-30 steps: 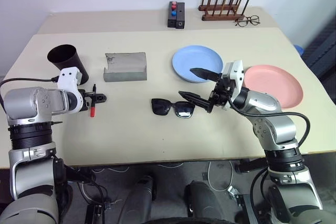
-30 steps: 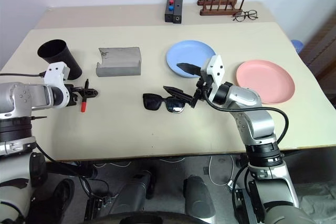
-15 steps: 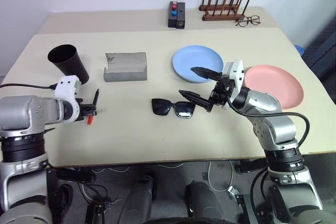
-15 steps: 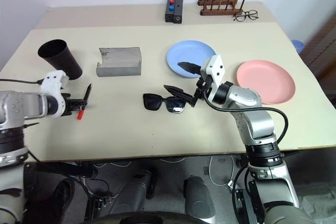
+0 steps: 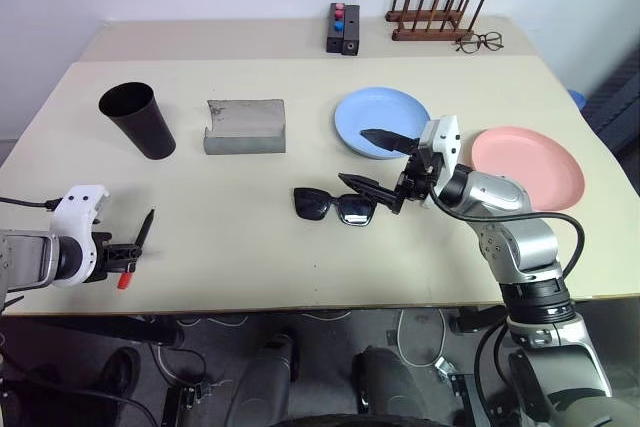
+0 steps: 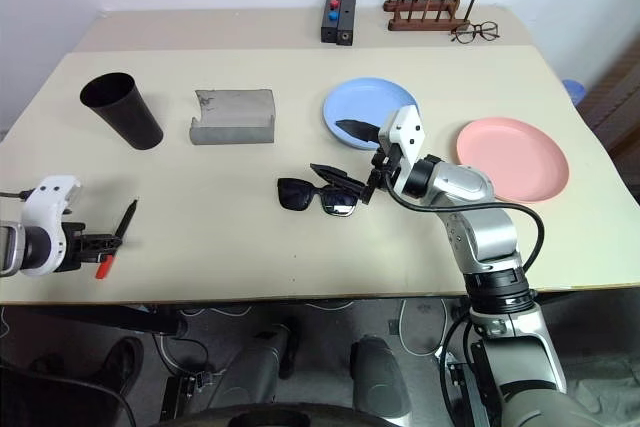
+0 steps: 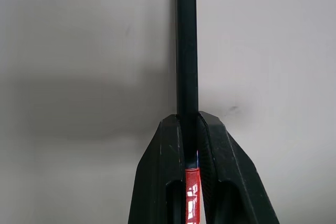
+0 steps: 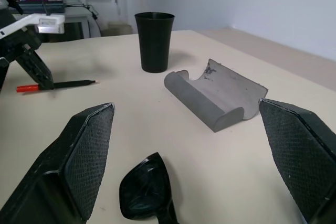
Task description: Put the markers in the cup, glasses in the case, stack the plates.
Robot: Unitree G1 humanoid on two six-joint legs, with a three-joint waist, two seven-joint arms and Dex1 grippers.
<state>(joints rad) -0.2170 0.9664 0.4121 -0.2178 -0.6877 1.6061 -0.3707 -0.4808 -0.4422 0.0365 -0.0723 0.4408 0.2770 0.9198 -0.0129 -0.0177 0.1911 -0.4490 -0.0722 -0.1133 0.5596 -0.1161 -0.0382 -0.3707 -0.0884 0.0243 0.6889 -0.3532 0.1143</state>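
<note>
Left end effector (image 5: 128, 250) clamped on marker (image 5: 138, 238) near bench (image 5: 250, 247) edge, right end effector (image 5: 372, 161) wide open over sunglasses (image 5: 333, 206).

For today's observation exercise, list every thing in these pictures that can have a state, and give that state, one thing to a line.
marker: gripped near its red end by the left gripper
right gripper: open, poised over the sunglasses
sunglasses: lying on the table, out of the case
case: flap open, nothing inside
cup: upright
blue plate, pink plate: apart, not stacked
spectacles: lying beside the wooden rack
</note>
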